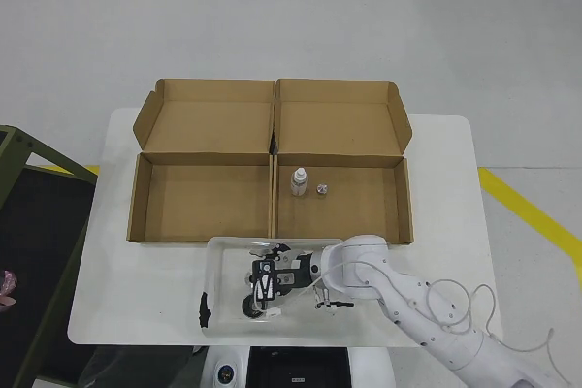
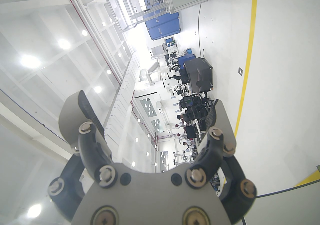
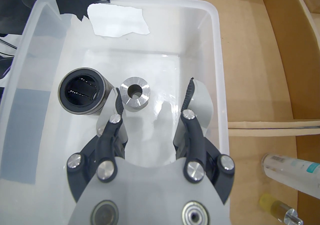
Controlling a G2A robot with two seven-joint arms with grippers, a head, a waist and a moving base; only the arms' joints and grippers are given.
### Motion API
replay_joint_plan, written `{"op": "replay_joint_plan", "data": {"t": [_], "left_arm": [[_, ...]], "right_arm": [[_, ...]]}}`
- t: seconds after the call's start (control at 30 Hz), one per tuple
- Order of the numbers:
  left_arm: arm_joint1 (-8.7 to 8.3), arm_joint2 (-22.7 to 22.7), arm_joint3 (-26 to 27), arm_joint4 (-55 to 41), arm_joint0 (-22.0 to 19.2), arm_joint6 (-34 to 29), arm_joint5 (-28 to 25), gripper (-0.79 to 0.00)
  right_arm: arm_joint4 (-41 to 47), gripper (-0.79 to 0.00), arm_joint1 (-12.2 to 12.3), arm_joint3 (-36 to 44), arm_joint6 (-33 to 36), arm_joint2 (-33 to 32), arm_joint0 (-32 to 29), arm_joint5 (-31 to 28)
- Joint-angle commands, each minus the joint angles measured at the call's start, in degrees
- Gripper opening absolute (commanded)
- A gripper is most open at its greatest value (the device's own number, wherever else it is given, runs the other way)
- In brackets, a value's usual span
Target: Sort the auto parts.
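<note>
Top view lays out the white table (image 1: 436,194) for you. Two open cardboard boxes sit side by side at its 12 o'clock, the left box (image 1: 199,204) and the right box (image 1: 369,204). At the table's 6 o'clock edge is the clear bin (image 1: 210,281), and the right gripper (image 1: 272,283) is down inside it.

In the right wrist view that gripper (image 3: 153,97) has its fingers spread wide and holds nothing. The left gripper (image 2: 150,108) is likewise spread and empty, and it points out at the room, well away from the table.

On the bin floor the linear bearing (image 3: 81,94) stands on end just beside the steel bushing (image 3: 135,94), at roughly the bushing's 6 o'clock as the top view reads. One finger tip sits between the two parts. The bushing lies between the fingers, close to that tip and well off the other.

In the right box, a bottle (image 1: 299,181) stands at about 10 o'clock, with a small metal part (image 1: 321,189) just beside it.

Expect both bin parts to be rigid, dense for their bulk and slick. For the bushing, centre your grip first, then clamp low across its round wall. The bearing is likely heavier, so grip it across the outer shell at mid-height.
</note>
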State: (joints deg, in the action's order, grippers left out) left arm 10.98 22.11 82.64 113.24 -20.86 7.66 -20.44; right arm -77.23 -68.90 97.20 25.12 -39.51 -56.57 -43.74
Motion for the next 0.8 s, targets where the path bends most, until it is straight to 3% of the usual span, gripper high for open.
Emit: {"op": "replay_joint_plan", "data": {"t": [0.0,0.77], "left_arm": [[0.0,0.0,0.0,0.0,0.0,0.0,0.0,0.0],[0.0,0.0,0.0,0.0,0.0,0.0,0.0,0.0]], "right_arm": [[0.0,-0.326,-0.1,-0.4,0.1,0.2,0.0,-0.1],[0.7,-0.363,-2.5,-6.9,-1.5,4.0,3.3,-0.3]]}}
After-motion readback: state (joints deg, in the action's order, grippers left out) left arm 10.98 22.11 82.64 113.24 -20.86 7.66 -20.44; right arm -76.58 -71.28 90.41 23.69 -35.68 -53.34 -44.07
